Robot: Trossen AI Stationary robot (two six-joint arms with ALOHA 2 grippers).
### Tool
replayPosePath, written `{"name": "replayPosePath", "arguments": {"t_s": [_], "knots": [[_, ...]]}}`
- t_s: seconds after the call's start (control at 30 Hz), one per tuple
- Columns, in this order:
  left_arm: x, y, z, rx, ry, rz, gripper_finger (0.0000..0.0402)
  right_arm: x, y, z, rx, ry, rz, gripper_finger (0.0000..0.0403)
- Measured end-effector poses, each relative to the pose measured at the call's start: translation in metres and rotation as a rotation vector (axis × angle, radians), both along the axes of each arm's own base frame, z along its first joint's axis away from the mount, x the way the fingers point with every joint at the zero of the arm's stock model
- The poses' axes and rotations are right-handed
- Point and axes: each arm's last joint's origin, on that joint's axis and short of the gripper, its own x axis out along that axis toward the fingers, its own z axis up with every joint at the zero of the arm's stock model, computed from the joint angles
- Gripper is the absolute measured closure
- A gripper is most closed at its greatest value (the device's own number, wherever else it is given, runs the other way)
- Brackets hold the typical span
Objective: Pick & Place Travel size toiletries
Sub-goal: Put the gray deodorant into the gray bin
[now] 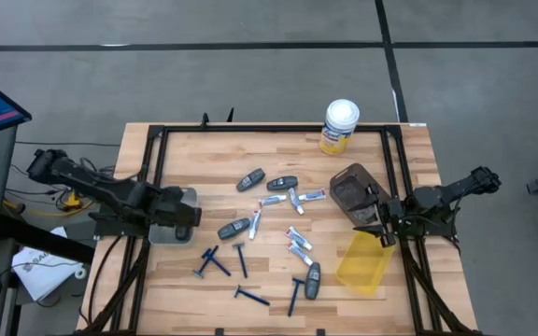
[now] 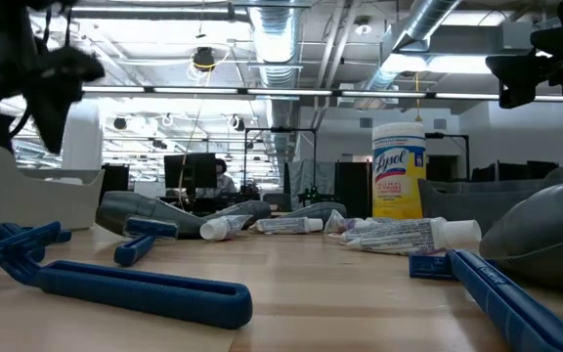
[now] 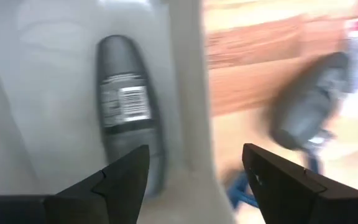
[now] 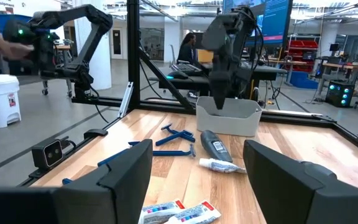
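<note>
The travel size toiletries lie scattered on the wooden table: dark grey oval pieces [image 1: 251, 179] [image 1: 233, 228], blue razors [image 1: 215, 263] [image 1: 250, 297] and small silver-white tubes [image 1: 313, 196] [image 1: 297, 238]. One dark oval piece [image 3: 126, 106] lies flat on the floor of a pale grey bin [image 1: 187, 198] at the table's left. My left gripper [image 3: 194, 155] hangs open above that bin, pointing steeply down, with nothing between its fingers. My right gripper [image 4: 197, 149] waits open at the table's right edge [image 1: 381, 219], level, with nothing between its fingers.
A yellow canister with a white lid [image 1: 340, 126] stands at the far edge. A dark bin [image 1: 353, 187] and a yellow bin [image 1: 362, 261] sit beside my right arm. A black frame [image 1: 148, 168] runs along the table's edges.
</note>
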Motion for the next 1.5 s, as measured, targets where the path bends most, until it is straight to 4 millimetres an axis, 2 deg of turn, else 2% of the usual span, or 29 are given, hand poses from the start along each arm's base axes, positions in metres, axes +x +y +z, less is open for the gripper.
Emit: {"name": "replayPosePath", "arguments": {"t_s": [0.13,0.33,0.4,0.5,0.73,0.97,1.1,1.27,1.5], "knots": [[0.002,0.001,0.024,0.037,-0.16,-0.026,0.0147,0.0,0.0,0.001,0.005,-0.013,0.0,0.0159],[0.024,-0.001,0.062,0.187,-0.554,-0.097,0.0147,0.0,0.0,0.004,0.017,-0.039,0.0,0.0159],[0.035,-0.002,0.07,0.238,-0.651,-0.148,0.0147,0.0,0.0,0.005,0.02,-0.048,0.0,0.0159],[0.053,-0.006,0.071,0.315,-0.706,-0.22,0.0147,0.0,0.0,0.006,0.024,-0.057,0.0,0.0159],[0.099,-0.012,0.044,0.374,-0.561,-0.465,0.0147,-0.001,0.0,0.007,0.029,-0.068,0.0,0.0159],[0.143,-0.024,0.036,0.426,-0.464,-0.798,0.0146,-0.001,0.0,0.007,0.029,-0.067,0.0,0.0159],[0.151,-0.022,0.028,0.46,-0.26,-0.904,0.0146,-0.001,0.0,0.007,0.039,-0.064,0.001,0.0159],[0.149,-0.015,0.006,0.406,-0.03,-0.934,0.0139,-0.001,0.0,0.007,0.095,-0.052,0.006,0.0159],[0.155,-0.015,-0.016,0.38,0.064,-0.972,0.0093,0.0,0.0,0.006,0.104,-0.047,0.006,0.0159]]}}
